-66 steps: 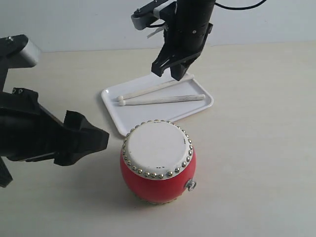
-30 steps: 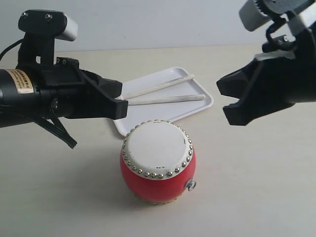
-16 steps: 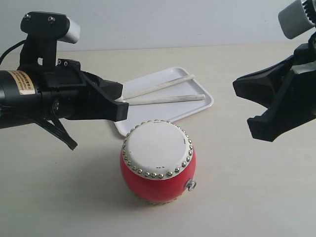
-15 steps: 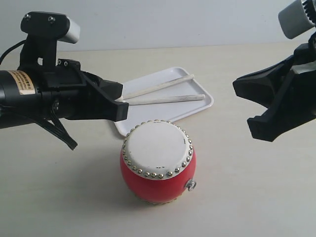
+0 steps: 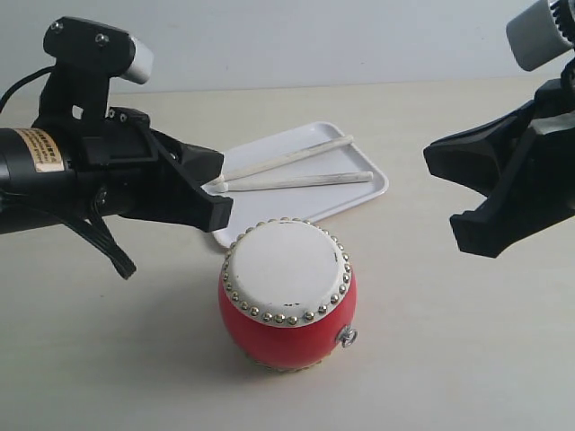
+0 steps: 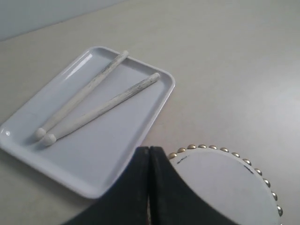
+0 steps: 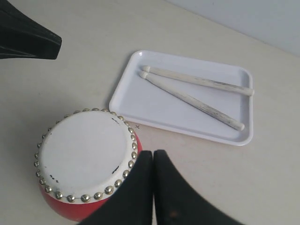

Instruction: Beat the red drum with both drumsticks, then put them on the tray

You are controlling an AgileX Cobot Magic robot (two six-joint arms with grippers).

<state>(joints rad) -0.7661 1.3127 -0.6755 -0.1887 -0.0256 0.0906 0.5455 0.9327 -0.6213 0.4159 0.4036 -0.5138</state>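
**While the drumsticks (image 5: 296, 180) lie on the tray (image 5: 364, 193), both grippers hang empty**

Though it holds nothing, the left gripper (image 6: 149, 151) has its black fingers pressed together, with only a hairline seam between them. It hangs over the left side of the table (image 5: 431, 359), and in the exterior view its tip overlaps the tray's near left corner. The right gripper (image 7: 153, 152) likewise shows its fingers drawn together with nothing between them. It hangs toward the table's right edge, well apart from the drum. The red drum (image 5: 287, 310) stands upright mid-table, drumhead up. Just beside it, toward the far edge, the tray lies flat and askew. Both drumsticks rest inside, rounded tips together at the left end, shafts spreading slightly rightward.
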